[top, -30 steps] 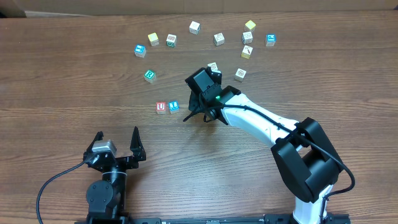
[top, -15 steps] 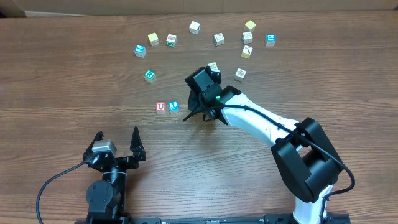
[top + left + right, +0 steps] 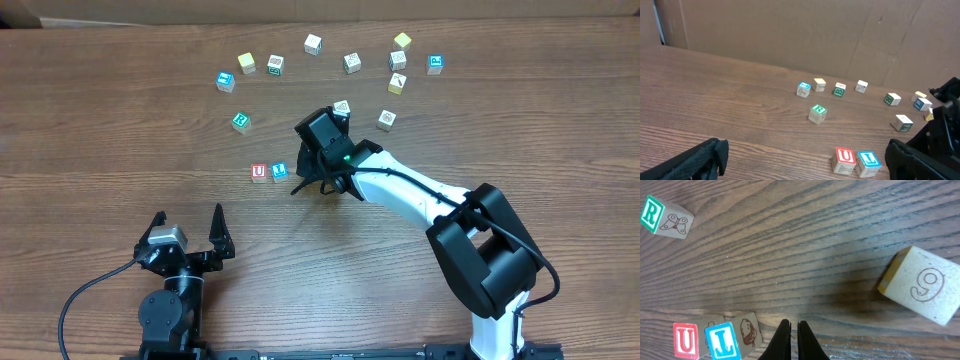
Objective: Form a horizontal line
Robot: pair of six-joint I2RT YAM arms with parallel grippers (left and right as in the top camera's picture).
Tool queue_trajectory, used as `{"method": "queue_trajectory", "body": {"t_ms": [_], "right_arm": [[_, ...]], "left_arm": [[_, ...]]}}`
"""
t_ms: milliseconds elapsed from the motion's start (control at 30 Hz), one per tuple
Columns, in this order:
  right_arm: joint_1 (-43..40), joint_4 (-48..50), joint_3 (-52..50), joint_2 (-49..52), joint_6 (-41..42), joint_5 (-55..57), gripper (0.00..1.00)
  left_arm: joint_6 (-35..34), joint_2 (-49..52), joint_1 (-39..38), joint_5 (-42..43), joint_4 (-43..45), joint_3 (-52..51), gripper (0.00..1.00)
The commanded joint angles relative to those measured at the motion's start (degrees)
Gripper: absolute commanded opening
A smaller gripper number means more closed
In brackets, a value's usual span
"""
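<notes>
Overhead view: the horizontal line [image 3: 269, 172] is only two cubes with a small gap between them, the red U cube [image 3: 259, 172] and the blue letter cube [image 3: 280, 171], with its long axis running left to right across the surface [image 3: 120, 200]. The right claw [image 3: 297, 187], fingers pressed together and empty, sits just beside the blue end. The left claw [image 3: 187, 228] stands wide apart, well away. The green R cube [image 3: 240, 121] lies apart from the row, farther out and to its left.
</notes>
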Motion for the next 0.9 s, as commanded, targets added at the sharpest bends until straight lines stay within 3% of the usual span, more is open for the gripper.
{"method": "queue_trajectory", "body": {"t_ms": [0, 500, 867], "right_arm": [[0.5, 1.2, -0.5, 1.7, -0.3, -0.7, 0.04], [0.7, 3.4, -0.5, 2.7, -3.0, -10.6, 0.04], [2.9, 4.3, -0.5, 2.7, -5.1, -11.0, 0.04]], "left_arm": [[1.3, -0.5, 0.3, 0.5, 0.0, -0.2, 1.0], [1.3, -0.5, 0.3, 0.5, 0.0, -0.2, 1.0], [1.3, -0.5, 0.3, 0.5, 0.0, -0.2, 1.0]]}}
